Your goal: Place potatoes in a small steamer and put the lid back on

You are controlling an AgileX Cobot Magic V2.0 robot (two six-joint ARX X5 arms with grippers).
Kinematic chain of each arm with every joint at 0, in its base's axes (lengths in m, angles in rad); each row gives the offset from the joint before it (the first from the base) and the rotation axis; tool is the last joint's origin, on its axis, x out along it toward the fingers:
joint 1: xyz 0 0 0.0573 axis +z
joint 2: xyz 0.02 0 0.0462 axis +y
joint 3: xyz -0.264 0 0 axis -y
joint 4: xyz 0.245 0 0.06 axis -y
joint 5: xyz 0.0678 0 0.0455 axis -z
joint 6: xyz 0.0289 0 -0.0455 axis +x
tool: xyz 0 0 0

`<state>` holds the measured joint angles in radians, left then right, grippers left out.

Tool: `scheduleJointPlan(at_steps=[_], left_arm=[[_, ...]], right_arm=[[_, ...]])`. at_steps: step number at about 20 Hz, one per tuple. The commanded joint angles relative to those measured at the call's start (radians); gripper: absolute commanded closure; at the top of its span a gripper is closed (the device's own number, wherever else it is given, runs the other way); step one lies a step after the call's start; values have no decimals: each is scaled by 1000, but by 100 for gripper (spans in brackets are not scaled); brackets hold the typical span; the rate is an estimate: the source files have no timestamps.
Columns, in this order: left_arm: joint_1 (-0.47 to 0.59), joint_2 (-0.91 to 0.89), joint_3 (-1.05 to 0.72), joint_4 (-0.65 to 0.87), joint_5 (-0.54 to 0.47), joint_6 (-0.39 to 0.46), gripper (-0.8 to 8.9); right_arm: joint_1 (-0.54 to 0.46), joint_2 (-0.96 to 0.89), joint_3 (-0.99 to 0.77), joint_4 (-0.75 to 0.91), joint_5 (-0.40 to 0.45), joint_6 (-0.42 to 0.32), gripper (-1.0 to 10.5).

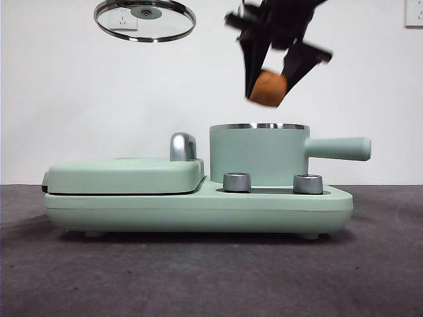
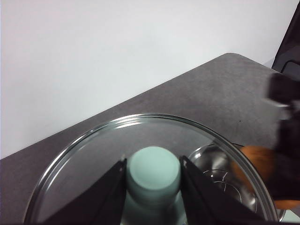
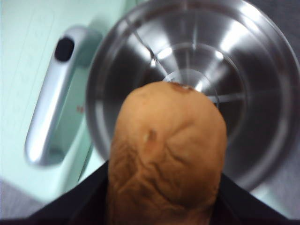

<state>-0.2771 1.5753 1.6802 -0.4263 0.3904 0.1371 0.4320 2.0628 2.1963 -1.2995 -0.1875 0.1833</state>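
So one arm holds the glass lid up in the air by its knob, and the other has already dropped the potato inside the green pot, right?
Not quite. The potato is not in the pot yet: the right gripper holds it in its jaws above the open rim, as the front view shows. The left gripper does hold the lid up by its knob.

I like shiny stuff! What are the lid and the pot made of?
The lid looks like clear glass, since you see through it, with a shiny metal rim and a matte mint knob, maybe plastic. The pot is matte mint outside, plastic or painted metal, and looks like steel inside: it mirrors the light.
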Motion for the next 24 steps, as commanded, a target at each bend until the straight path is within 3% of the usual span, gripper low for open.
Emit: scheduleJointPlan(at_steps=[1,6,12,15,17,24], left_arm=[[-3,16,31,28,2,-8,696],[-2,33,31,26,2,-8,696],[-3,81,31,26,3,-32,696],[-3,104,31,33,3,-47,696],[-7,122,31,49,3,-49,696],[-100,176,31,102,3,-15,697]], right_arm=[[-3,96,99,-7,-6,-21,809],[-18,187,127,11,-7,-20,786],[-18,213,126,-19,-7,-27,505],[-21,193,138,-49,-61,-27,489],[-25,152,167,-83,-111,-32,489],[-97,-168,114,-121,-70,-56,489]])
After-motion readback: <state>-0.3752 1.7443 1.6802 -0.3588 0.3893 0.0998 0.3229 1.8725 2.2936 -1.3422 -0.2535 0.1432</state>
